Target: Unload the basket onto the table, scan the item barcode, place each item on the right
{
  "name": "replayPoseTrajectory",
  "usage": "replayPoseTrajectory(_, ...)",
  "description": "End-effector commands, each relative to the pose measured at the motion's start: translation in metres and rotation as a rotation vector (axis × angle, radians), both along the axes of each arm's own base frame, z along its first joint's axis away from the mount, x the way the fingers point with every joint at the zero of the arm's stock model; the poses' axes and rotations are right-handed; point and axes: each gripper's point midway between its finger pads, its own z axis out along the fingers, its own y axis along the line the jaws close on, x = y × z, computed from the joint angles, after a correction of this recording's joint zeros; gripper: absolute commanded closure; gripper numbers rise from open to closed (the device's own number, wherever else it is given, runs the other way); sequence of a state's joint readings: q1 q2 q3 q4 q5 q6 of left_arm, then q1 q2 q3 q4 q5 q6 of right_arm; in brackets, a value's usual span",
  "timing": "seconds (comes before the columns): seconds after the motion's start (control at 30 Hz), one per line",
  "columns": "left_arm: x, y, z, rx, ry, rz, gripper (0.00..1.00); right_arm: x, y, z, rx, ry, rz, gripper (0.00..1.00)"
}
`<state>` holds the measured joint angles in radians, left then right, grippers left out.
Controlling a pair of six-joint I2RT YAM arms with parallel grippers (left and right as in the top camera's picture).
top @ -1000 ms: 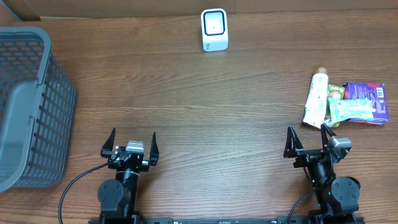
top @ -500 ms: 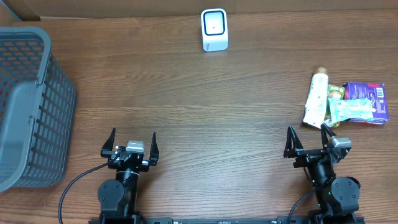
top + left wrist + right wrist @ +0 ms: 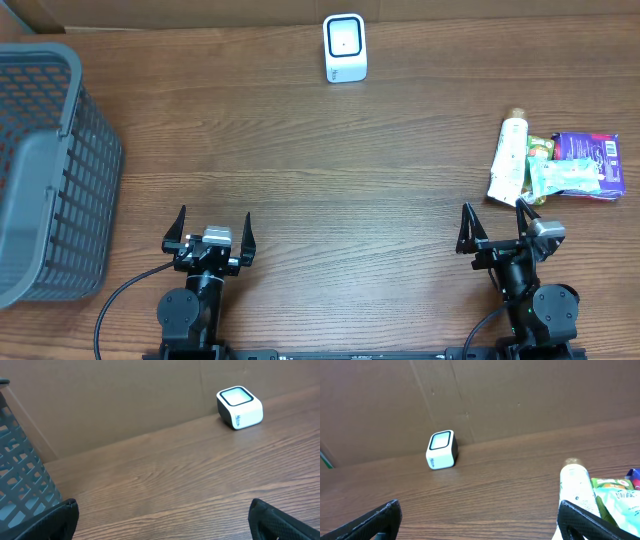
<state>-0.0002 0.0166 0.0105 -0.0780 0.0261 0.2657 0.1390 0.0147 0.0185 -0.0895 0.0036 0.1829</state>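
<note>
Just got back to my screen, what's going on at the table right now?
Nothing is being handled yet. The left gripper and the right gripper both sit open and empty at the near edge of the table. The items lie bunched on the right side: a white tube, a green pouch and a purple packet, close to the right arm. The scanner stands at the far edge, and a grey basket sits on the left.

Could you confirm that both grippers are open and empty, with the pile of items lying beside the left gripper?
Not quite: the overhead view shows the pile of items lying beside the right gripper, not the left gripper. Both grippers are indeed open and empty.
</note>
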Motion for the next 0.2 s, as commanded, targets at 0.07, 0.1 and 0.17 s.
replayPoseTrajectory(0.07,-0.0003,0.0016,0.0002,0.016,-0.008,0.007,0.0,-0.0003,0.0022,-0.0013,0.0,-0.006,0.011,0.0)
replayPoseTrajectory(0.1,-0.0003,0.0016,0.0003,0.016,-0.008,0.007,0.0,-0.0003,0.0022,-0.0013,0.0,-0.006,0.011,0.0)
replayPoseTrajectory(0.17,-0.0003,0.0016,0.0002,0.016,-0.008,0.007,0.0,-0.0003,0.0022,-0.0013,0.0,-0.006,0.011,0.0)
